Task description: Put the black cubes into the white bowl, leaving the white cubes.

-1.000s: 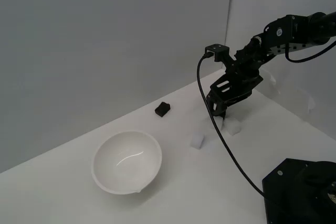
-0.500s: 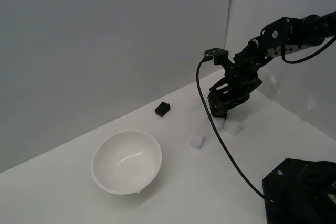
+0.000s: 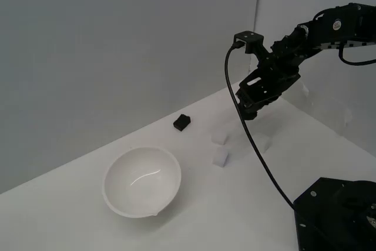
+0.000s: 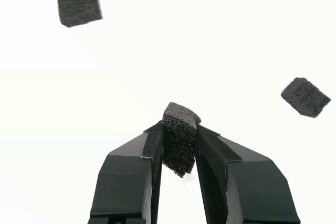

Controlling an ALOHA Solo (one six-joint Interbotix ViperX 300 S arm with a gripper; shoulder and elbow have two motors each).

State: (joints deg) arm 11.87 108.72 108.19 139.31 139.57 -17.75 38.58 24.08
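My gripper (image 3: pixel 248 114) hangs above the table at the exterior view's right. In the wrist view it (image 4: pixel 178 129) is shut on a black cube (image 4: pixel 178 139), clamped between both fingers. Two more black cubes (image 4: pixel 80 6) (image 4: pixel 305 96) lie on the white surface below. The exterior view shows only one black cube on the table (image 3: pixel 182 123), near the back wall. Three white cubes (image 3: pixel 219 137) (image 3: pixel 220 156) (image 3: pixel 262 143) lie under and beside the gripper. The white bowl (image 3: pixel 120 201) stands empty toward the exterior view's left.
The arm's black base (image 3: pixel 335 216) fills the exterior view's lower right corner. A black cable (image 3: pixel 252 145) hangs from the wrist camera down to it, passing over the white cubes. A grey wall runs along the table's back edge.
My gripper has lifted off the table from among the white cubes, rising and shifting slightly to the exterior view's right. The bowl and the far black cube have not moved.
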